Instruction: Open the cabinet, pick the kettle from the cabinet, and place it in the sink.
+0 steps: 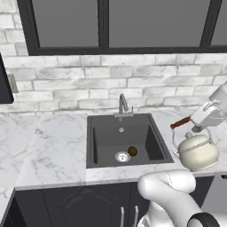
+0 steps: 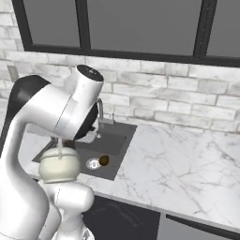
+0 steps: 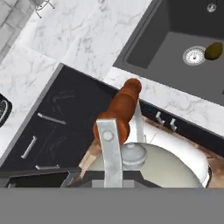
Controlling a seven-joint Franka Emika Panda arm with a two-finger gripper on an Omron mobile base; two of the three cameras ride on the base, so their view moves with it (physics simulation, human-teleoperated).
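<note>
fingers of the gripper (image 1: 191, 125) pinch the kettle (image 1: 197, 152) by the metal strap of its reddish-brown handle, holding it above the counter (image 1: 53, 150) just right of the sink (image 1: 126, 139).

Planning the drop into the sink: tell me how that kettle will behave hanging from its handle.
The kettle hangs below the gripper, which is shut on the metal strap of its reddish-brown handle, so it will likely swing as the arm moves. Its rigid rounded body probably won't flex. Set down in the sink, the squat shape should sit steadily, though the small dark item by the drain could tip it.
</note>
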